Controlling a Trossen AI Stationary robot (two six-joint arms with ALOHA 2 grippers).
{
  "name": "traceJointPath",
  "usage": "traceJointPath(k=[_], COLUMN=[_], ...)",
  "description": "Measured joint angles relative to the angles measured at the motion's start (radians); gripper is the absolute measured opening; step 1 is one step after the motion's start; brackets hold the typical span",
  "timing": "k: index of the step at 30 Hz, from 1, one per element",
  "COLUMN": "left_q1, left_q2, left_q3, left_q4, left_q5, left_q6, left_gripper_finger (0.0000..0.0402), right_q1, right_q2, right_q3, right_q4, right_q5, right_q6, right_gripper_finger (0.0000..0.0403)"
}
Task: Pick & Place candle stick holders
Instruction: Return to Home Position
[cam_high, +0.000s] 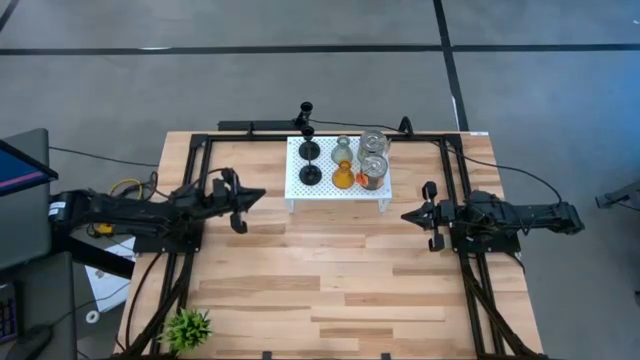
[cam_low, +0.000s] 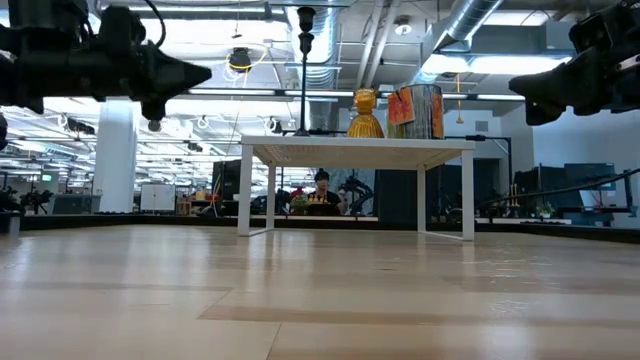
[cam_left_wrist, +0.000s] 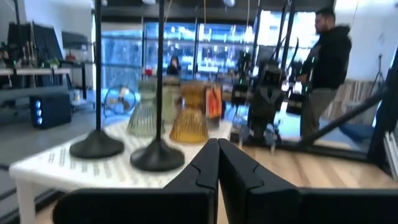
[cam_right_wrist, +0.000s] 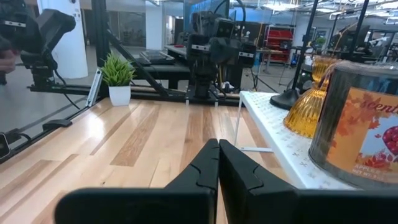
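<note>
A white pegboard stand (cam_high: 338, 190) sits at the table's far middle. On it stand two black candle stick holders (cam_high: 310, 150) (cam_high: 311, 175) with disc bases and slim stems, a pale-green glass holder (cam_high: 343, 150) and an amber glass holder (cam_high: 343, 177). The left wrist view also shows the black bases (cam_left_wrist: 96, 144) (cam_left_wrist: 157, 155), the green glass (cam_left_wrist: 144, 118) and the amber glass (cam_left_wrist: 189, 124). My left gripper (cam_high: 255, 197) is shut and empty, in the air left of the stand. My right gripper (cam_high: 408, 215) is shut and empty, near and right of the stand.
Two candle jars (cam_high: 373, 142) (cam_high: 373, 170) stand on the stand's right part; one shows close in the right wrist view (cam_right_wrist: 360, 124). A small potted plant (cam_high: 187, 327) stands at the near left corner. Bare wood lies between the arms. A person (cam_left_wrist: 326, 68) stands beyond the table.
</note>
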Motion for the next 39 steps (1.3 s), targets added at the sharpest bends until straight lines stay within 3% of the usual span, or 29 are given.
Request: traceJointPath(k=[14, 20, 26, 33, 39], left_q1=[0.000, 0.000, 0.000, -0.001, -0.005], left_q2=[-0.287, -0.384, -0.403, -0.403, -0.403], left_q3=[0.000, 0.000, 0.000, 0.000, 0.000], left_q4=[-0.365, -0.598, -0.687, -0.751, -0.751], left_q5=[-0.008, -0.008, 0.007, 0.195, 0.208], left_q6=[0.042, 0.012, 0.015, -0.008, -0.011], left_gripper_finger=[0.0006, 0.0006, 0.0006, 0.0006, 0.0006], right_q1=[0.000, 0.000, 0.000, 0.000, 0.000], right_q2=[0.058, 0.057, 0.057, 0.057, 0.057], right_q3=[0.000, 0.000, 0.000, 0.000, 0.000], right_q4=[0.000, 0.000, 0.000, 0.000, 0.000], right_q5=[0.000, 0.000, 0.000, 0.000, 0.000], right_q6=[0.026, 0.018, 0.018, 0.015, 0.016], right_gripper_finger=[0.0000, 0.0000, 0.0000, 0.0000, 0.0000])
